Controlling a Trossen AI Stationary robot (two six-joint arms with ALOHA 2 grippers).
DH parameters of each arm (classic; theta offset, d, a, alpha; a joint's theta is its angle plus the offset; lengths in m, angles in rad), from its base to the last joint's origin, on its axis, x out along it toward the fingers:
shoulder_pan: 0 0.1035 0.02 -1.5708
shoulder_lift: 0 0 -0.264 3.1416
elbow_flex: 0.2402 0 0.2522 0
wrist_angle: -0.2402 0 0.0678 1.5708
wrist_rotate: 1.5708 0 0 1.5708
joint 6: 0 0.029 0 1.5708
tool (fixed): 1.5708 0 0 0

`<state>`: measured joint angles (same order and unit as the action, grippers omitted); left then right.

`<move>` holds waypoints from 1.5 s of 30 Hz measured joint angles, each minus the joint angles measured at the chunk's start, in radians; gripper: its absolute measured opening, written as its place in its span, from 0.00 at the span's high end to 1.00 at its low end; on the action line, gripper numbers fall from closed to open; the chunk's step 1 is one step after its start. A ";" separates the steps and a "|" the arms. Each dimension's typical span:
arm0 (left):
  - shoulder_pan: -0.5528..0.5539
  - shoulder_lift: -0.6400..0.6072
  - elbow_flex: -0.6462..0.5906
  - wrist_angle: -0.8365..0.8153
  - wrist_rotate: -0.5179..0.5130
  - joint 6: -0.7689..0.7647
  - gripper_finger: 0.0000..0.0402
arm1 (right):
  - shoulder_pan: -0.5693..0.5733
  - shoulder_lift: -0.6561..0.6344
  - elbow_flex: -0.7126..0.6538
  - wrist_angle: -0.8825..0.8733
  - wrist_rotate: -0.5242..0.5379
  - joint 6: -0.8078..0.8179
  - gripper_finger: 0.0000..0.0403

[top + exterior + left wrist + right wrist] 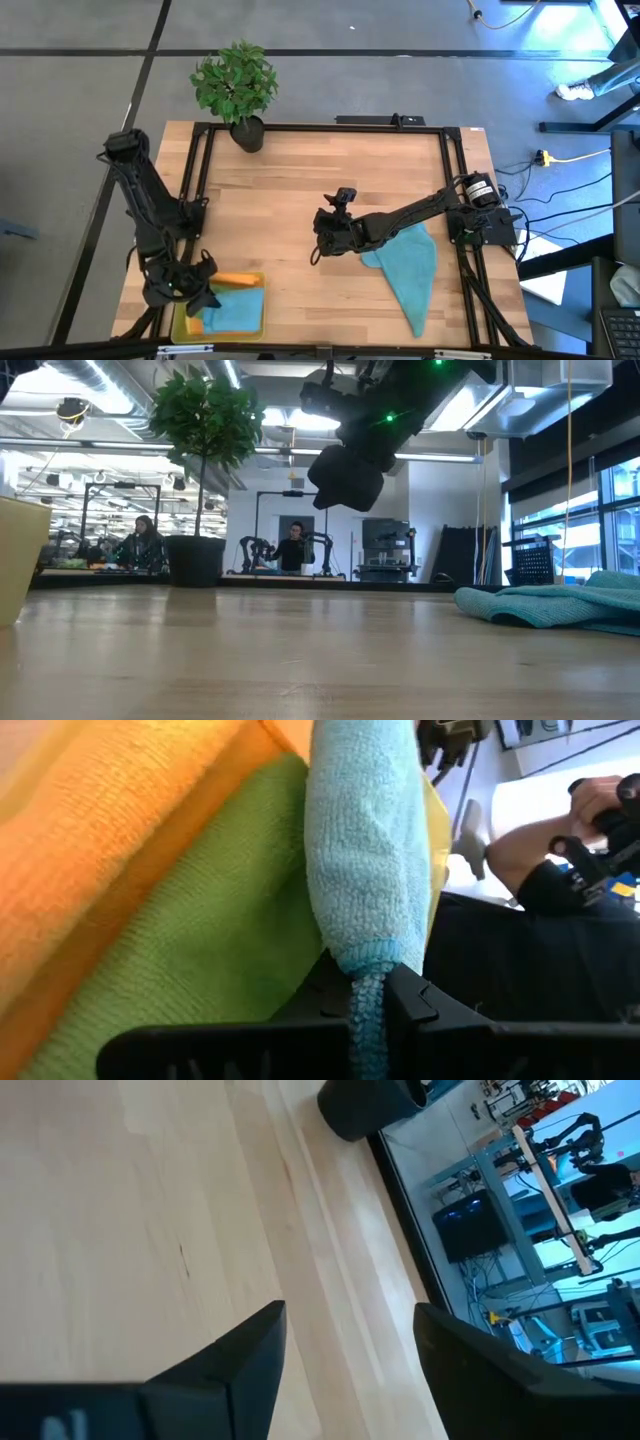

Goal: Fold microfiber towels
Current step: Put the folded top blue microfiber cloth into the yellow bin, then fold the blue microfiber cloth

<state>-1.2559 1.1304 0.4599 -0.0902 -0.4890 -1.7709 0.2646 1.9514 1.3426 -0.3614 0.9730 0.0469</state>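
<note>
The left gripper (368,1010) is clenched on the hem of a soft, light blue towel (365,850) in the yellow tray (178,325), which will sag, while the right gripper (322,238) hangs released beside another blue towel (408,262) lying on the table (300,180).

Teal towel (560,605) lay crumpled on the wooden table (300,660), dark arm (370,430) overhead, potted plant (200,480) behind.

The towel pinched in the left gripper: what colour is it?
Teal-blue. The left gripper is shut on the teal-blue towel, clearest in the left wrist view.
</note>
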 joint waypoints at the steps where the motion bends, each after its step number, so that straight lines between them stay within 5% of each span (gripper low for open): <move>1: -0.003 -0.010 0.000 -0.008 0.000 -0.001 0.99 | 0.000 0.000 0.000 0.000 0.000 0.000 0.45; 6: -0.013 -0.056 -0.001 -0.043 0.012 -0.003 0.98 | 0.000 0.000 0.000 0.005 -0.008 -0.001 0.45; 11: -0.013 -0.098 -0.001 -0.061 0.114 0.053 0.88 | 0.000 0.000 0.000 0.007 -0.008 -0.002 0.45; 18: 0.007 -0.210 0.000 -0.214 0.123 0.057 0.76 | -0.001 0.000 0.000 0.024 -0.033 -0.003 0.45; 31: 0.079 -0.401 0.000 -0.360 0.136 0.242 0.75 | -0.001 0.001 -0.001 0.063 -0.061 -0.034 0.45; 37: 0.160 -0.466 0.000 -0.351 -0.036 0.601 0.75 | 0.009 -0.015 -0.002 0.069 -0.080 -0.080 0.46; 42: 0.268 -0.493 0.000 -0.221 -0.211 1.055 0.75 | 0.014 -0.119 -0.019 0.088 -0.267 -0.080 0.52; 45: 0.345 -0.489 0.000 -0.108 -0.225 1.306 0.75 | 0.013 -0.188 -0.069 0.092 -0.362 -0.076 0.57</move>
<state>-0.9112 0.6410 0.4603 -0.1979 -0.7135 -0.4646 0.2776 1.7633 1.2734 -0.2698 0.6111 -0.0293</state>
